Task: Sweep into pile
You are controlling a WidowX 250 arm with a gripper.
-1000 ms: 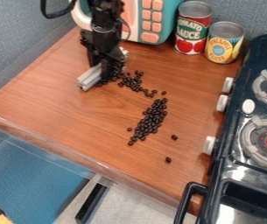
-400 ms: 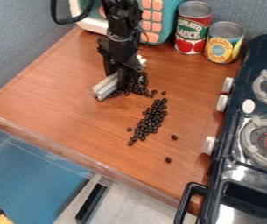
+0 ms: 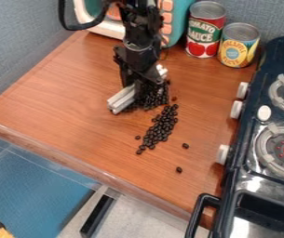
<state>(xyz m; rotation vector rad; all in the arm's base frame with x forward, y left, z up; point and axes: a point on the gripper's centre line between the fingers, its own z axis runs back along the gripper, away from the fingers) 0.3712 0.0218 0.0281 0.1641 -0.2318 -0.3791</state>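
My gripper (image 3: 141,83) is low over the wooden counter, shut on a pale grey bar-shaped sweeping tool (image 3: 123,98) that slants along the surface. Dark beans (image 3: 149,98) are bunched against the tool's right side, partly hidden by the gripper. Just below and right of that bunch, an elongated cluster of beans (image 3: 161,126) stretches toward the front. Two single beans lie apart: one (image 3: 185,146) to the cluster's right, the other (image 3: 179,169) nearer the front edge.
A toy microwave (image 3: 110,29) stands behind the arm. To its right are a red tomato sauce can (image 3: 205,29) and a yellow can (image 3: 238,45). A toy stove (image 3: 264,114) with white knobs borders the right side; the counter's front edge (image 3: 94,170) runs diagonally.
The gripper and tool have moved right and toward the front, pushing the upper beans closer to the elongated cluster. That cluster and the two single beans have stayed put.
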